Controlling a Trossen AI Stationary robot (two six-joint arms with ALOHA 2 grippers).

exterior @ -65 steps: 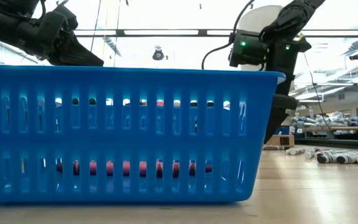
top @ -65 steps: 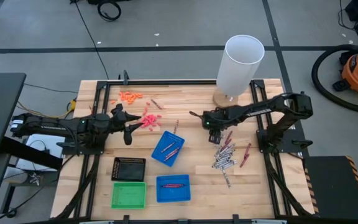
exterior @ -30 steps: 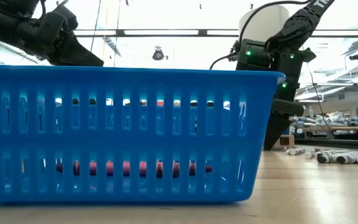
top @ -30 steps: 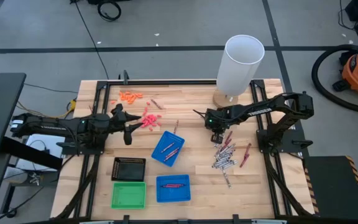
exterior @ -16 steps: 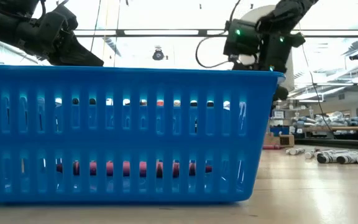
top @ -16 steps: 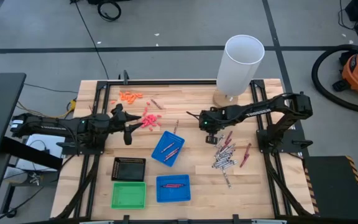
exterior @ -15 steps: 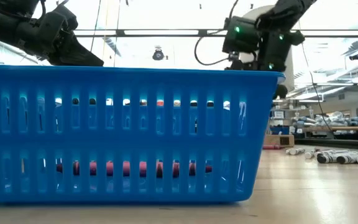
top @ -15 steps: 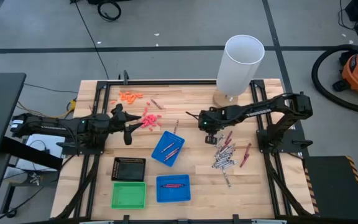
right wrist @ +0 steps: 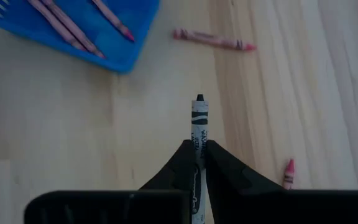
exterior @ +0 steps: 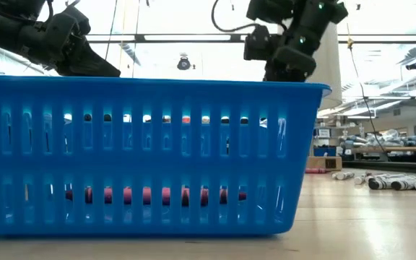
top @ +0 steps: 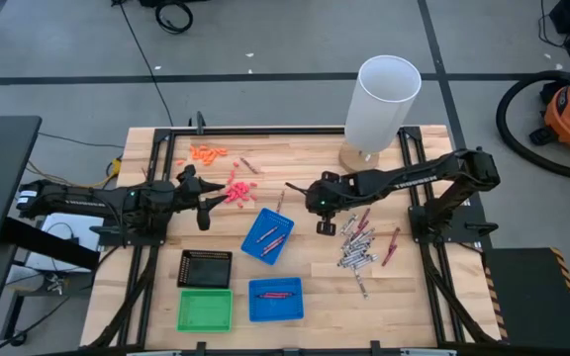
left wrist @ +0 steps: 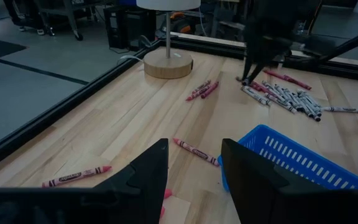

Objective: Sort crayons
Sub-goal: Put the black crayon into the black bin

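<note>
My right gripper (right wrist: 199,163): pinching a grey crayon (right wrist: 198,127), above bare table (right wrist: 55,112) beside the tilted blue tray (top: 268,235) | my left gripper (left wrist: 194,163): fingers spread, empty, waiting near pink bits (top: 237,189) | loose crayons (top: 359,247): piled right of centre

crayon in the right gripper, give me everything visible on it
The grey crayon is a thin straight stick in a pale paper wrapper with dark printed bands and lettering, ending in a dark pointed tip. The right gripper is shut on it: both dark fingers pinch its lower body, and the tip end sticks out forward past them. It is held in the air over bare wooden table, touching nothing but the fingers, a little off the corner of the blue tray. Its rear end is hidden between the fingers.
</note>
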